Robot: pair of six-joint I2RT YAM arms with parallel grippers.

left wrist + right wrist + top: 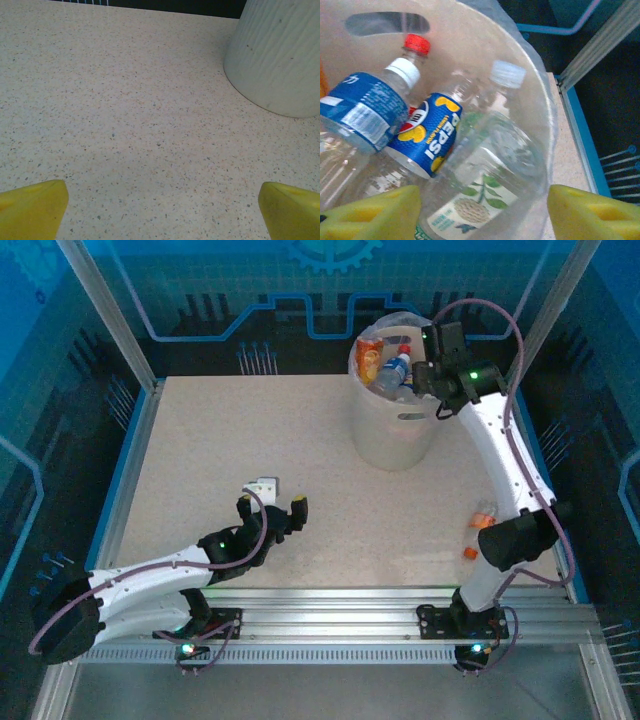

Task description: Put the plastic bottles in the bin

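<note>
Overhead and wrist views, with every place given relative to the large round off-white plastic bin point(395, 435), which stands on the speckled beige tabletop point(220, 430) towards its far right.

Your right gripper point(484, 195) hangs over the bin's right rim, looking down into the clear bag liner point(540, 100). Its yellow fingers point(370, 212) stand apart. A clear bottle with a green leaf label and a pale cap point(490, 165) lies between them in the wrist view. The fingers only frame it.

Inside the bin, left of that bottle, lie a blue-and-yellow Pepsi-labelled bottle point(430, 135) and a blue-labelled bottle with a white cap point(370, 107). An orange-labelled bottle point(370, 358) leans at the bin's far left wall.

Outside the bin, nearer you and to its right, a small clear bottle with an orange label point(485, 512) lies on the table beside your right arm. A small orange item point(470, 553) lies just nearer still; it is too small to identify.

Your left gripper point(270, 508) sits low over bare table, well to the near left of the bin, its fingers spread wide and empty.
</note>
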